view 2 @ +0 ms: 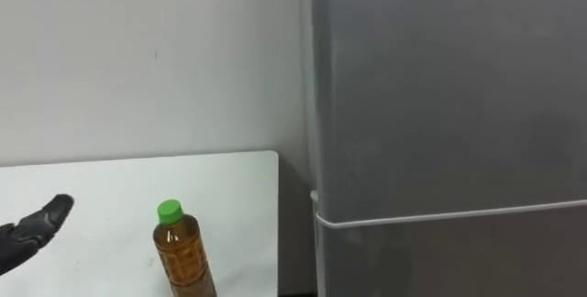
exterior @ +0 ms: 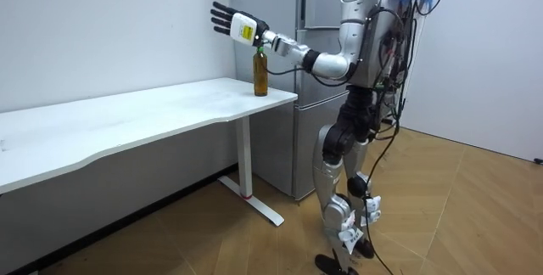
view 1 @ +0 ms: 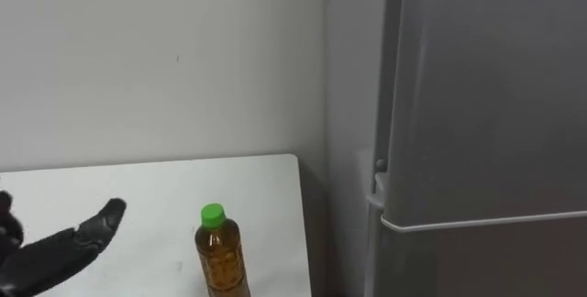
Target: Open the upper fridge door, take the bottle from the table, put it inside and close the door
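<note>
On table (view 1: 147, 192), green-capped bottle (view 1: 220, 258)

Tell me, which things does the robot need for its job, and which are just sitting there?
For the job: bottle, fridge, left hand, open beside the bottle.
Just there: table, wall.

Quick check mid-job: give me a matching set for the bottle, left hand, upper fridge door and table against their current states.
1 bottle
2 left hand
3 upper fridge door
4 table

A shut
B open, raised left of the bottle
C white, against the wall
D upright near the fridge-side edge, green cap on

Pairs: 1-D, 2-B, 3-A, 4-C.
</note>
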Available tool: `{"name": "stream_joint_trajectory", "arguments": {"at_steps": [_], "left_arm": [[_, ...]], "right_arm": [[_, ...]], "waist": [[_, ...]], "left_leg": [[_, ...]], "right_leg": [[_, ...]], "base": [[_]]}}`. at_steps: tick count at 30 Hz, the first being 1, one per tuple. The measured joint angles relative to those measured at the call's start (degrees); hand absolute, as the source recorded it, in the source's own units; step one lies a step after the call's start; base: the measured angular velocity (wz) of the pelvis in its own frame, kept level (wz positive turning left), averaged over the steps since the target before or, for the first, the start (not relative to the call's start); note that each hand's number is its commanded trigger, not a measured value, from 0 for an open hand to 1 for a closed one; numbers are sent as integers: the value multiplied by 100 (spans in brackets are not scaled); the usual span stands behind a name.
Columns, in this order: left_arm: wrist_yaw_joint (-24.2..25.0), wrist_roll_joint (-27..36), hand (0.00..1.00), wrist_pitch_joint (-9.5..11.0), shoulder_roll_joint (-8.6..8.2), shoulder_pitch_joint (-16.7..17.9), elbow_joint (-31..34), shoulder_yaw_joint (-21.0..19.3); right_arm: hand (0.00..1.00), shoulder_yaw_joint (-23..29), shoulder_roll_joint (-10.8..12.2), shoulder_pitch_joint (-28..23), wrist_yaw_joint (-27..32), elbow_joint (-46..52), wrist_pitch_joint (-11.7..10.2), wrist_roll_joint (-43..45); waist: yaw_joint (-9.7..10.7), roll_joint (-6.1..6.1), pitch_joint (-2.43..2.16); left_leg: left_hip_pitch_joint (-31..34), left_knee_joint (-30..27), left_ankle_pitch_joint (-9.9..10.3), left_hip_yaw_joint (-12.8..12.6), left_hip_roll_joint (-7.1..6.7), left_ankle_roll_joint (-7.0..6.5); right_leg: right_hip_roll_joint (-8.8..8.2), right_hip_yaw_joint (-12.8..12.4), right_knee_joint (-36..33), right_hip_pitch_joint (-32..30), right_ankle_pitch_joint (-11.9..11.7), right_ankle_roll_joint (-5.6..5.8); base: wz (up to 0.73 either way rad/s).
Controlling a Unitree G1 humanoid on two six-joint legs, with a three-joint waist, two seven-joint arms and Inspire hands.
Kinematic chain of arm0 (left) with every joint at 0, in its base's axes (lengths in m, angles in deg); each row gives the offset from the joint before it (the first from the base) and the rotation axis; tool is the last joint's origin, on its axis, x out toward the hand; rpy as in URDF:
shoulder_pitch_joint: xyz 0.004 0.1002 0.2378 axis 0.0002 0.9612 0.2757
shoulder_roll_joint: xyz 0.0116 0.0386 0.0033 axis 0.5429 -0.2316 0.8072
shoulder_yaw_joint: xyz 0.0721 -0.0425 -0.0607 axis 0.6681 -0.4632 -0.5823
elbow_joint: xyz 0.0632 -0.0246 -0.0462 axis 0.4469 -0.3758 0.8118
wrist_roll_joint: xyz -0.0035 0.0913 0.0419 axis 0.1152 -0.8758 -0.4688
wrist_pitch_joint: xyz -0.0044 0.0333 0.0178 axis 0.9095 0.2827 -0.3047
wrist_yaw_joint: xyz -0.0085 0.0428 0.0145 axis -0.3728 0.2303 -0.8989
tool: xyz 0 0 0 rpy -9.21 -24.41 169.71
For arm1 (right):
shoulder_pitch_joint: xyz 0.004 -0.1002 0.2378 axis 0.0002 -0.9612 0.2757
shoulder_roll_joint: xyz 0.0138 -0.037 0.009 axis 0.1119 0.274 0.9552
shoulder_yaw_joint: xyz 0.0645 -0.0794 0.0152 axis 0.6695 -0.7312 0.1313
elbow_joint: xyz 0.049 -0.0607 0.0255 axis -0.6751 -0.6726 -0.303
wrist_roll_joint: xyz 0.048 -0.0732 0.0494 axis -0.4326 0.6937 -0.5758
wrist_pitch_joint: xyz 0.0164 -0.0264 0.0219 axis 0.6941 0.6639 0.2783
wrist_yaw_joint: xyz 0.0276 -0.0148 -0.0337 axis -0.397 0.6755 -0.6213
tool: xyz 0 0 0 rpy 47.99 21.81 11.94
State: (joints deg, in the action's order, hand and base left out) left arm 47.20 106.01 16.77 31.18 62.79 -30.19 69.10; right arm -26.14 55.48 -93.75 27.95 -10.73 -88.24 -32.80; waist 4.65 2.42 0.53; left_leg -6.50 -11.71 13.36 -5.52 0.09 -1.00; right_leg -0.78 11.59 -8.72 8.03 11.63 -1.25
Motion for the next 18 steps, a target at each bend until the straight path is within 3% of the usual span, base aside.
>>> {"name": "stream_joint_trajectory", "arguments": {"at_steps": [11, 18], "left_arm": [[1085, 61, 0, -379, -40, -531, 509, 701], [1517, 83, 0, -389, -43, -1030, 593, 1074]], "right_arm": [[0, -156, -13, 164, -87, -35, 46, -25], [0, -337, -59, 234, -89, -43, 38, -28]], "waist": [[223, 2, 0], [312, 30, -10]], "left_leg": [[45, 7, 0, -57, 8, 1], [33, 6, 0, -78, 2, 0]], "right_leg": [[0, -44, -1, -61, 0, -1], [0, -58, 1, -21, 0, -1]], "base": [[-1], [-1]]}}
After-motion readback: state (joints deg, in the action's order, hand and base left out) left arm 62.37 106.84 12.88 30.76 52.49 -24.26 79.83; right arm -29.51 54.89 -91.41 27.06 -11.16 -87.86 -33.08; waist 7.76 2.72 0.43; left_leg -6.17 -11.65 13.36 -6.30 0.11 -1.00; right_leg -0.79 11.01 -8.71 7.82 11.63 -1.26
